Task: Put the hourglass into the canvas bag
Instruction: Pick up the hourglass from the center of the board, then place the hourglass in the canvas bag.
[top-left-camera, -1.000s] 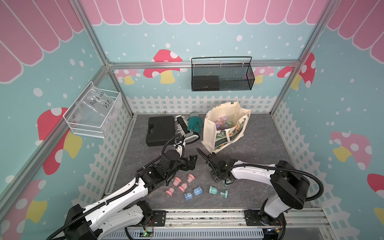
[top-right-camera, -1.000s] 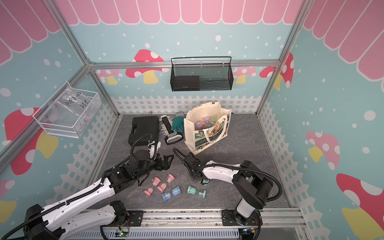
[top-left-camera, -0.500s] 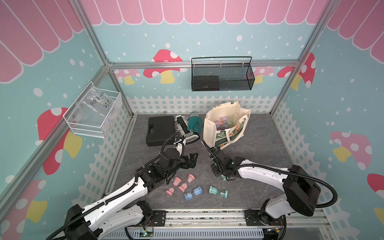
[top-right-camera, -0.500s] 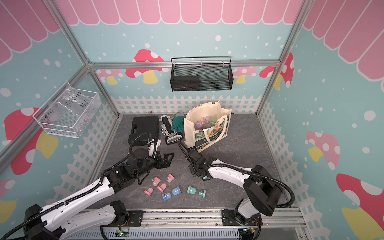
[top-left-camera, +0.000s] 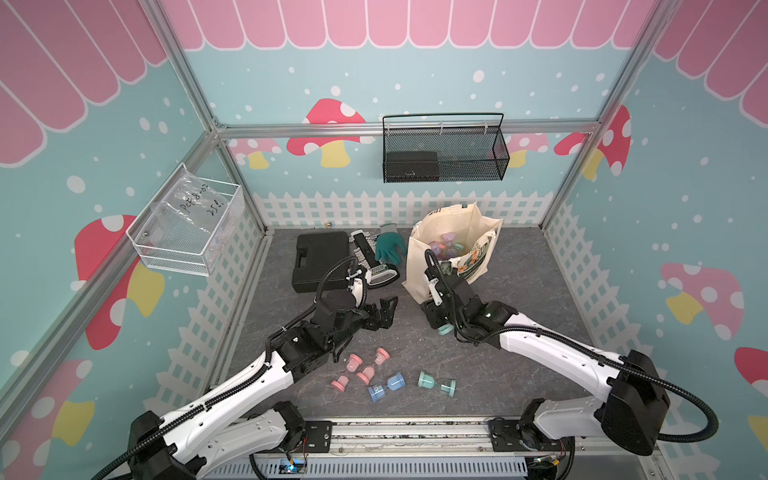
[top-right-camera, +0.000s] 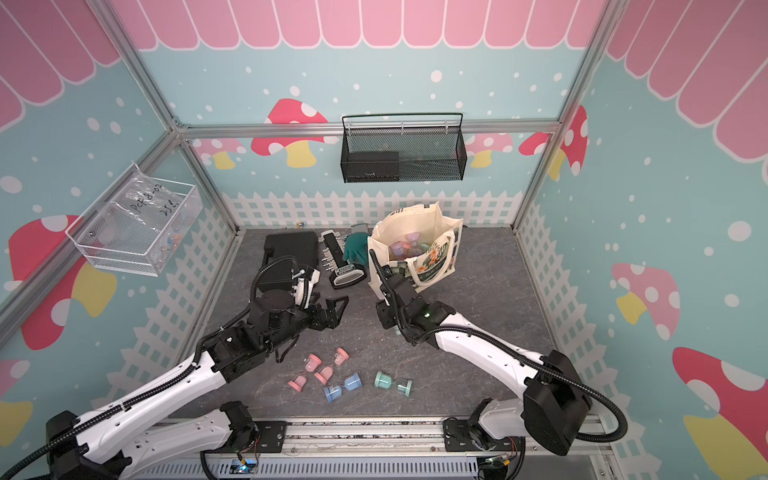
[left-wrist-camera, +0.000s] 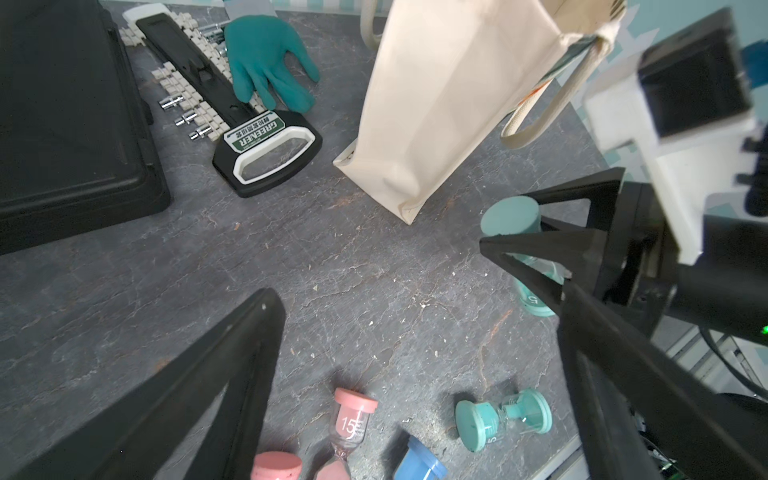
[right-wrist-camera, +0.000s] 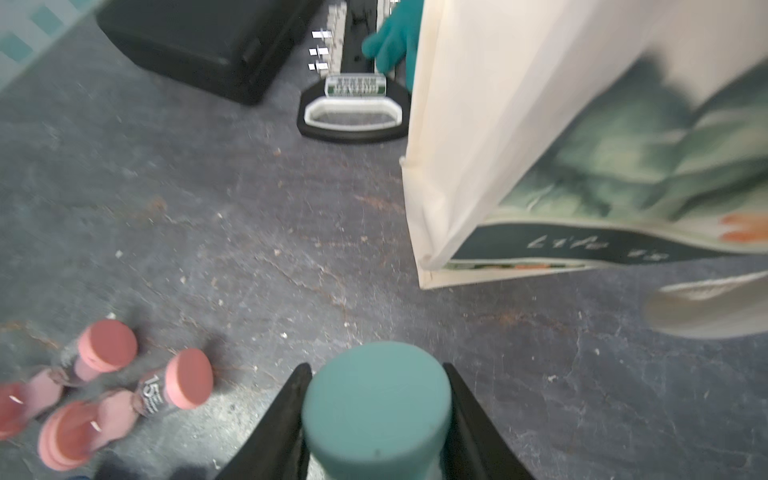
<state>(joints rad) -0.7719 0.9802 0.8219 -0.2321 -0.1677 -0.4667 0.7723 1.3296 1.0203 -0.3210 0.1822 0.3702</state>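
- While the right gripper (right-wrist-camera: 376, 370) pinches the held hourglass (right-wrist-camera: 376, 411), a teal one, around its middle between two black fingers, one round cap sticks out past the fingertips.
- The held hourglass is outside the canvas bag (top-left-camera: 413, 257), just beside the bag's near lower corner and over the grey floor (top-left-camera: 519, 291). It is lifted clear of the floor.
- The canvas bag stands upright with its mouth open. Purple and pink hourglasses (top-left-camera: 440, 249) lie inside it, and one loop handle hangs down the printed front.
- The left gripper (left-wrist-camera: 419, 291) has its fingers spread wide with nothing between them. It hangs over bare floor, apart from the bag and from the right gripper.
- Closer to the arms' bases, more pieces lie loose on the floor: a cluster of pink hourglasses (top-left-camera: 365, 374), a blue hourglass (top-left-camera: 385, 386) touching that cluster, and a loose teal hourglass (top-left-camera: 436, 382) on its side a little apart.
- Beyond the left gripper sit a shut black case (top-left-camera: 320, 262) and a socket rack (top-left-camera: 374, 266). A green glove (top-left-camera: 390, 247) lies partly on the rack, just beside the bag.
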